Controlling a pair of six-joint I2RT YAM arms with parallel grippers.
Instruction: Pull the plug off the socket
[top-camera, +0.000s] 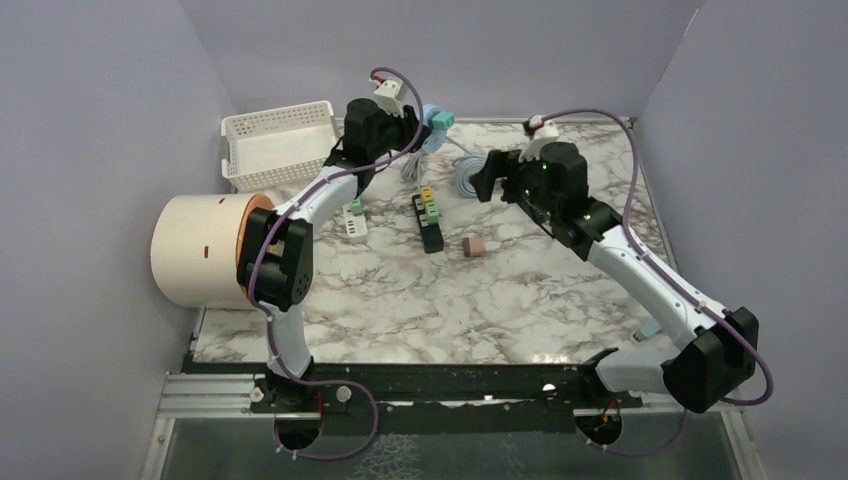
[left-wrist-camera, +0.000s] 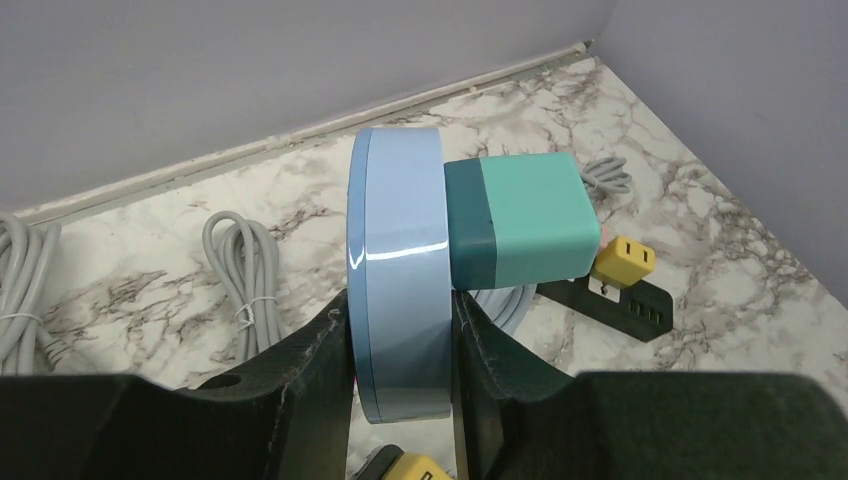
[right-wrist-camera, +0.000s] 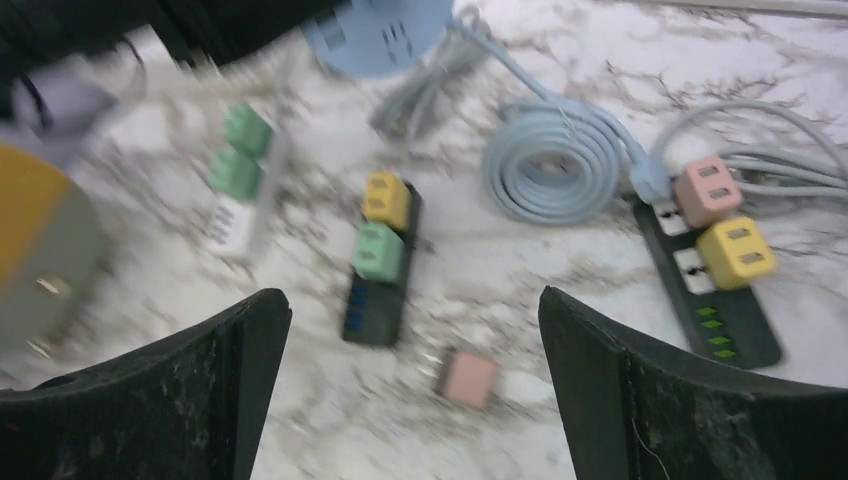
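Observation:
My left gripper (left-wrist-camera: 400, 300) is shut on a round light-blue socket (left-wrist-camera: 400, 260) and holds it on edge above the table. A teal plug (left-wrist-camera: 525, 220) sits in the socket's right face. In the top view the socket (top-camera: 428, 128) and plug (top-camera: 442, 120) are at the back centre, held by the left gripper (top-camera: 415, 128). My right gripper (top-camera: 490, 180) is open and empty, off to the right of them. In the right wrist view its jaws (right-wrist-camera: 412, 300) stand wide apart above the table, and the blue socket (right-wrist-camera: 375, 20) shows at the top edge.
A black power strip (right-wrist-camera: 380, 290) with yellow and green plugs, a white strip (right-wrist-camera: 232, 225) with green plugs, a loose pink plug (right-wrist-camera: 468, 378), a coiled blue cable (right-wrist-camera: 550, 165) and another black strip (right-wrist-camera: 740, 325) lie on the marble. A white basket (top-camera: 280, 140) and a cream cylinder (top-camera: 200, 250) stand at the left.

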